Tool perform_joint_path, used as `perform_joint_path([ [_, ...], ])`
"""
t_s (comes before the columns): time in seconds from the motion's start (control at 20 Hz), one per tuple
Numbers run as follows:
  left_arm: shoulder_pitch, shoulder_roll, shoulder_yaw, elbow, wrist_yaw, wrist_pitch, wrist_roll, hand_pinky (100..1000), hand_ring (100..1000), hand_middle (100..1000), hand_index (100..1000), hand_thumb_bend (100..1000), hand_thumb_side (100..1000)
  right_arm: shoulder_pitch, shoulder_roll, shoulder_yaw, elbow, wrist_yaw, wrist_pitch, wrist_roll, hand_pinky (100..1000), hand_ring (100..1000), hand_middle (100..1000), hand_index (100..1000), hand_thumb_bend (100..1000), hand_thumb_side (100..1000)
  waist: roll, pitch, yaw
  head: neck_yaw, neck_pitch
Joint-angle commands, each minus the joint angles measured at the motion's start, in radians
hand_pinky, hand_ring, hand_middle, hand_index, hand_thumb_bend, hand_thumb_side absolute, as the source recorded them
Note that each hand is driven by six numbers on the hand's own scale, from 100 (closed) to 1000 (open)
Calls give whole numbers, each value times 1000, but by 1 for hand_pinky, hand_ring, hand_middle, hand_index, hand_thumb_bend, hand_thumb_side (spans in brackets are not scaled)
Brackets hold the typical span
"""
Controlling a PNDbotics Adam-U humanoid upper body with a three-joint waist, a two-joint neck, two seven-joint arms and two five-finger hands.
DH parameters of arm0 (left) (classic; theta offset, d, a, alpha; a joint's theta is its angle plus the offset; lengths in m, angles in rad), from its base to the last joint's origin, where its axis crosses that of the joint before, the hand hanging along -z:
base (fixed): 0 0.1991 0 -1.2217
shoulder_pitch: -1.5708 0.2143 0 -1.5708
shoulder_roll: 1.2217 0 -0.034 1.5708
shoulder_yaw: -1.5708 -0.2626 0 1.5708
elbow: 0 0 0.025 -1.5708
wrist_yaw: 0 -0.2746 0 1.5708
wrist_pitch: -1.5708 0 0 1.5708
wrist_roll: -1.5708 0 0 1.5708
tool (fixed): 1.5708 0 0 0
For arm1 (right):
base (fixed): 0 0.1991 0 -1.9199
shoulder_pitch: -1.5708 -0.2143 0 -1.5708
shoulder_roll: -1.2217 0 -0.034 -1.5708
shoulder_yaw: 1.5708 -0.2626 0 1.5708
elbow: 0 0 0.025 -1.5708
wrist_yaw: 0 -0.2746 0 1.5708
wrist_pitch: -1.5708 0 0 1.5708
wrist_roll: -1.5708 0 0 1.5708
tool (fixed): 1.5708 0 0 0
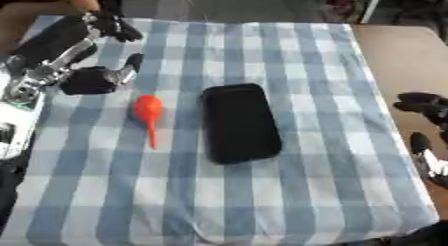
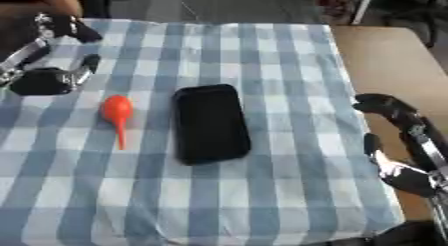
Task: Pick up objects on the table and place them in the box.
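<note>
A black box (image 2: 211,124) lies in the middle of the bench (image 2: 289,55) — on a blue and white checked cloth (image 2: 289,190). Just left of it lies an orange bulb (image 2: 116,111) with a thin tip. The left hand (image 2: 54,75) is at the far left, fingers open. The right hand (image 2: 398,140) rests open at the right edge.

On the table (image 1: 332,90), the black box (image 1: 241,122) lies in the middle of the checked cloth (image 1: 289,190) and is the biggest obstacle. The orange bulb with a thin tip (image 1: 147,112) lies just beside its left side, with only a narrow strip of cloth between them. The left hand (image 1: 101,80) hangs over the far left part, near the bulb, and blocks the way there. The right hand (image 2: 398,140) is at the right edge, well apart from the box. The cloth right of the box and the whole near part are free.
</note>
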Motion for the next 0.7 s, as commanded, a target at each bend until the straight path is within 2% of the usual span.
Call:
perform_joint_path([
  [0.05,-42,4,-6,81,-36,-10,18,684,598,627,793,738,684,-5,-23,-4,-11,-8,-260,265,836,810,847,838,100,420,1,-14,0,2,0],
  [0.35,-122,-22,-33,284,-108,-17,101,685,596,625,793,731,712,-6,-21,-1,-9,-15,-260,272,836,810,847,838,100,419,-3,-17,0,8,0],
  [0.7,-142,-22,-51,379,-189,-59,151,684,592,609,796,746,733,-6,-21,-1,-9,-19,-260,278,836,810,847,838,100,419,-2,-17,-2,11,0],
])
